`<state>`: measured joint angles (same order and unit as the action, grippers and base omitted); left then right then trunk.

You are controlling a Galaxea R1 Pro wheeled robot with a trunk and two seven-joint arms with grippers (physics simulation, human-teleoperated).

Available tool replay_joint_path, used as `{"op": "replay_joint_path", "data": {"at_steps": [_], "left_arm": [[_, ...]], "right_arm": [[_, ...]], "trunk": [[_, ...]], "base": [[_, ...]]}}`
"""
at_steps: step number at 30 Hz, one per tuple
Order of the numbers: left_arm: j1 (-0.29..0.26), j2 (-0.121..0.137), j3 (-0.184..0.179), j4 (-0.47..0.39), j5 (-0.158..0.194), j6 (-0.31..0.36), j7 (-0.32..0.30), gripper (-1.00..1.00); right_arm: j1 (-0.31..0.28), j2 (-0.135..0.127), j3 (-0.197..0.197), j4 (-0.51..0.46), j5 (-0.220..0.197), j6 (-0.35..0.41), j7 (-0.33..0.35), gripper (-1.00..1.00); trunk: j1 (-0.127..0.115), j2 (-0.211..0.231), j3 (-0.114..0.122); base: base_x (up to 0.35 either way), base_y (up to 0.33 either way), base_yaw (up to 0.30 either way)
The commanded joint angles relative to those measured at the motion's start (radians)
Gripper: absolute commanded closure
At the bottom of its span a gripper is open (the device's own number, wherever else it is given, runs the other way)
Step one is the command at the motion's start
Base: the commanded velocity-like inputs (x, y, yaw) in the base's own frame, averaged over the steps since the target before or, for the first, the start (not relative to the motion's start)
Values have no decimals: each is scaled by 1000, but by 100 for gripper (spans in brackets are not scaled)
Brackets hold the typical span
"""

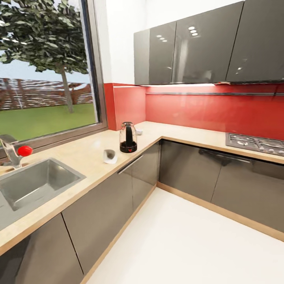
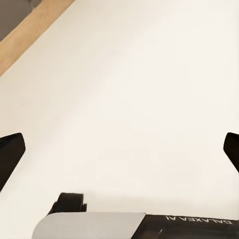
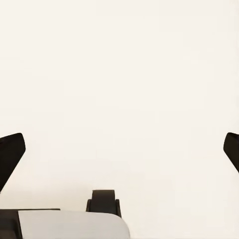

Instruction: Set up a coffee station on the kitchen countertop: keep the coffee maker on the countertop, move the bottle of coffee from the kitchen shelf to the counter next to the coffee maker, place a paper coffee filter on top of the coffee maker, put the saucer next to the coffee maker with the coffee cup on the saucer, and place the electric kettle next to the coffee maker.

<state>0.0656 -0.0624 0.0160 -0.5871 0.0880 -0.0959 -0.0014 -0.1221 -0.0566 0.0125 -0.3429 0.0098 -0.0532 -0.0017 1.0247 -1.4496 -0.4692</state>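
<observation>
Both left hand (image 2: 119, 149) and right hand (image 3: 119, 149) spread wide, holding nothing.

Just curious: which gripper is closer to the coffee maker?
Probably left: the coffee maker stands leftward on the counter; the left gripper hangs near the cabinet plinth, the right gripper over floor.

Grey cabinets (image 1: 98, 213) line a red-backsplashed corner (big window (image 1: 47, 67) left) above white floor (image 1: 189, 252).

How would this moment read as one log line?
phase: in transit | coffee maker: on countertop | left gripper: open, empty | right gripper: open, empty
</observation>
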Motion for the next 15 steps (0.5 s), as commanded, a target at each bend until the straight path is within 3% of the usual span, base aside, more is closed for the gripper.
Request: {"op": "replay_joint_path", "data": {"at_steps": [1, 2, 3, 5, 6, 10, 11, 15], "left_arm": [[0, -1, 1, -2, 9, -2, 0, -100], [0, -10, -3, -145, 7, -4, -4, -100], [0, -10, -3, -178, 7, -2, -5, -100], [0, -12, -3, -365, 5, 16, -8, -100], [0, -12, -28, -500, 5, 74, -9, -100], [0, -13, -62, -638, 4, 154, -9, -100], [0, -13, -72, -711, 4, 194, -9, -100], [0, -14, -85, -832, 4, 272, -9, -100]], "right_arm": [[-1, 0, 1, 1, 1, -3, 0, -100], [-1, 0, 0, 1, 1, -5, -1, -100], [-1, 0, 0, 1, 1, -5, -1, -100], [-1, 0, 0, 1, 1, -5, -1, -100], [-1, -1, 0, 1, 1, -5, -1, -100], [-1, -2, -1, 0, 1, -6, -1, -100], [-1, -2, -1, 0, 1, -6, -1, -100], [-1, -5, -2, -1, 1, -6, -1, -100]], "trunk": [[0, 0, -1], [0, 0, -1], [0, 0, -1], [0, 0, -1], [0, 0, -1], [0, 0, -1], [0, 0, -1], [0, 0, -1]], "base": [[118, -43, 0], [6, -2, 0], [5, -2, 0], [2, -1, 0], [0, 0, 0], [0, 0, 0], [0, 0, 0], [0, 0, 0]]}}
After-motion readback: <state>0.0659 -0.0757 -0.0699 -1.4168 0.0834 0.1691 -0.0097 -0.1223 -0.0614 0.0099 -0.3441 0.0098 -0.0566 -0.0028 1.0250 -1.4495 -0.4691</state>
